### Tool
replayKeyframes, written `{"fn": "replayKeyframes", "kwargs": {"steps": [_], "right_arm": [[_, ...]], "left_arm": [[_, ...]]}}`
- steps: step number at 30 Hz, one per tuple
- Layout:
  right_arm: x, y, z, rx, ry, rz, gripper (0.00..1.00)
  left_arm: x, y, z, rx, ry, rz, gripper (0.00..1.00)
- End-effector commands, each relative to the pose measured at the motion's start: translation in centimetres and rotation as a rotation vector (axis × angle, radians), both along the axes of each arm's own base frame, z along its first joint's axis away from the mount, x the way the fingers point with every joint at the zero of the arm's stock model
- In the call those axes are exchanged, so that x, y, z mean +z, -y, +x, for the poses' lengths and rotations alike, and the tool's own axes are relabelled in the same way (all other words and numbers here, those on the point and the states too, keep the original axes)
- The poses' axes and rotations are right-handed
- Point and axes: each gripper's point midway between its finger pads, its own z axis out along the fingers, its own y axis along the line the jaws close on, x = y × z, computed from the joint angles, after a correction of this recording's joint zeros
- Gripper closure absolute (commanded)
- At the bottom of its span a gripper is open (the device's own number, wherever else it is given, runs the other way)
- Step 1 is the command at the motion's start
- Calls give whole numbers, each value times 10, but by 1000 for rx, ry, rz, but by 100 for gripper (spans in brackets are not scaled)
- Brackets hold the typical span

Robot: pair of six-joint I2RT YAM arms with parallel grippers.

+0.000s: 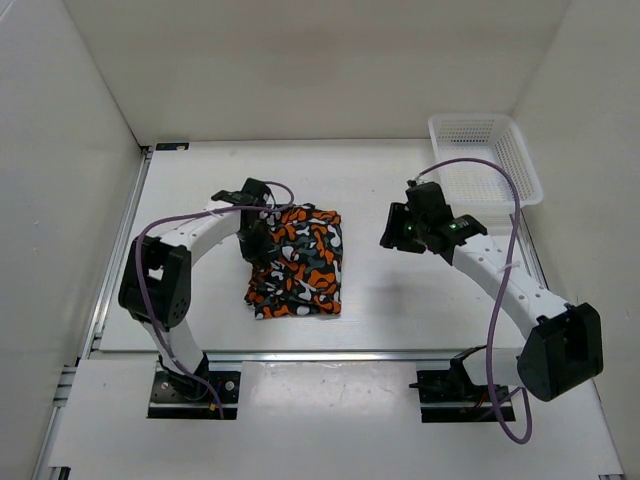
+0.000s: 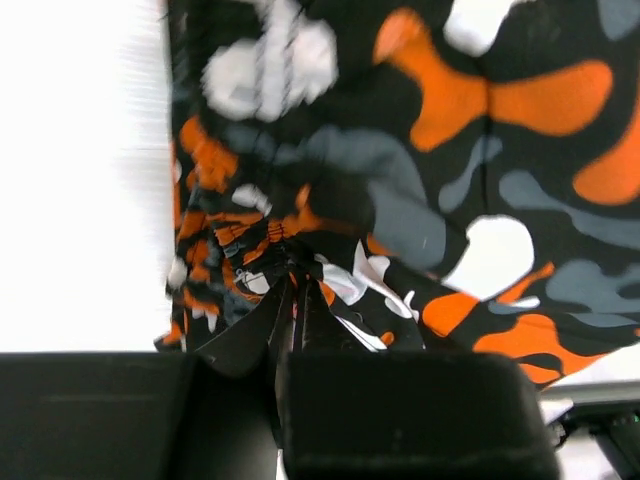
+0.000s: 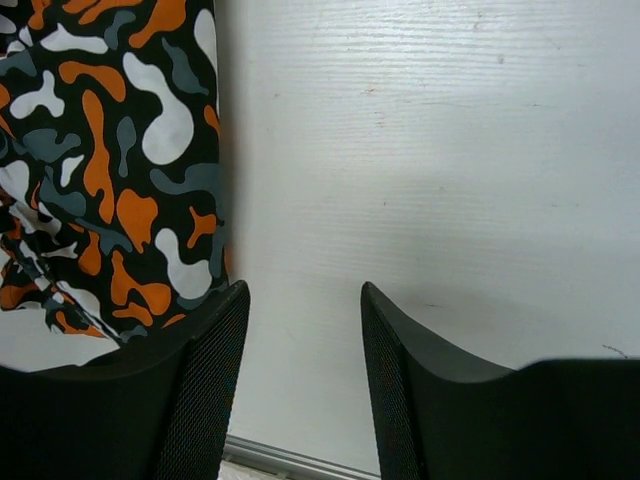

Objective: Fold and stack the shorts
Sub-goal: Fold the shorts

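The shorts (image 1: 300, 262), printed in orange, black, grey and white blobs, lie folded into a rough rectangle on the white table left of centre. My left gripper (image 1: 258, 240) sits at their left edge, shut on a bunched fold of the fabric. In the left wrist view the shorts (image 2: 420, 170) fill the frame and gather into pleats where the gripper (image 2: 290, 300) pinches them. My right gripper (image 1: 392, 232) hovers to the right of the shorts, open and empty. In the right wrist view the gripper (image 3: 303, 295) frames bare table, with the shorts (image 3: 110, 170) at the left.
A white plastic mesh basket (image 1: 515, 152) stands at the back right corner of the table (image 1: 420, 290). White walls close in the left, back and right sides. A metal rail (image 1: 330, 354) runs along the table's near edge.
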Motion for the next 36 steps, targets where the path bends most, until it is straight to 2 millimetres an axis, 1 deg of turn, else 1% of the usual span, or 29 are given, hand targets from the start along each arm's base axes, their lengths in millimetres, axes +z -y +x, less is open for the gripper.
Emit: {"fn": "replayKeyframes", "kwargs": {"steps": [1, 3, 4, 5, 6, 7, 8, 9, 10, 11, 12, 13, 14, 15, 16, 17, 18, 20, 21, 25, 26, 28, 29, 31, 32, 33, 34, 35, 36], "right_arm": [[11, 8, 0, 7, 41, 5, 46], [11, 8, -1, 35, 46, -4, 46], [12, 4, 0, 48, 40, 9, 46], [14, -2, 0, 79, 33, 25, 46], [15, -6, 0, 103, 30, 34, 48], [12, -11, 1, 118, 12, 45, 49], [19, -24, 1, 164, 27, 61, 52], [20, -34, -1, 209, 21, 76, 55], [12, -47, -3, 249, -12, 76, 68], [20, -60, 2, 281, 9, 86, 78], [18, -68, 3, 306, 4, 78, 86], [5, -83, 3, 339, -25, 66, 96], [1, -90, 4, 351, -36, 61, 100], [7, -102, 11, 372, -20, 82, 100], [-6, -115, 15, 386, -40, 98, 100], [-9, -123, 18, 382, -55, 122, 100], [-24, -132, 23, 392, -95, 135, 100], [-41, -146, 25, 402, -129, 126, 100], [-60, -151, 32, 399, -163, 110, 100], [-91, -160, 48, 371, -198, 64, 100], [-93, -160, 48, 370, -209, 59, 100], [-79, -160, 51, 364, -180, 61, 100], [-56, -159, 55, 357, -126, 72, 100], [-31, -147, 58, 331, -80, 52, 97], [-2, -138, 63, 295, -10, 39, 88], [8, -125, 62, 268, -3, 23, 82], [15, -117, 58, 263, 16, 5, 74], [41, -103, 56, 239, 75, 5, 42], [49, -89, 53, 208, 90, -13, 28]], "left_arm": [[48, -18, 16, 65, 135, 40, 90], [51, -23, 12, 74, 125, 45, 86], [55, -21, 15, 75, 136, 40, 74], [58, -25, 15, 84, 130, 43, 53], [64, -23, 19, 84, 147, 36, 39], [66, -21, 18, 82, 144, 27, 32], [70, -20, 21, 82, 154, 23, 20], [70, -17, 20, 71, 154, 22, 15], [74, -16, 23, 72, 166, 17, 15], [73, -13, 26, 69, 162, 9, 15], [70, -13, 26, 69, 152, 13, 20], [70, -9, 28, 60, 152, 12, 26], [64, -6, 34, 59, 149, 13, 35], [59, -5, 37, 59, 144, 16, 46], [52, -6, 41, 61, 138, 27, 70], [38, -4, 45, 60, 110, 39, 79], [31, -5, 48, 62, 96, 54, 87], [7, -8, 53, 60, 48, 77, 90], [-1, -7, 54, 59, 36, 82, 90], [-15, -5, 62, 40, 18, 93, 90], [-15, -5, 62, 40, 18, 93, 90], [2, -3, 63, 29, 48, 74, 87], [11, -3, 63, 30, 63, 69, 84], [42, -3, 67, 0, 131, 51, 77], [52, -1, 61, -22, 142, 49, 69], [83, -1, 64, -38, 222, 27, 61], [98, 2, 62, -56, 256, 18, 50], [113, 1, 60, -63, 285, 11, 28], [142, -2, 55, -72, 339, -3, 21]]}}
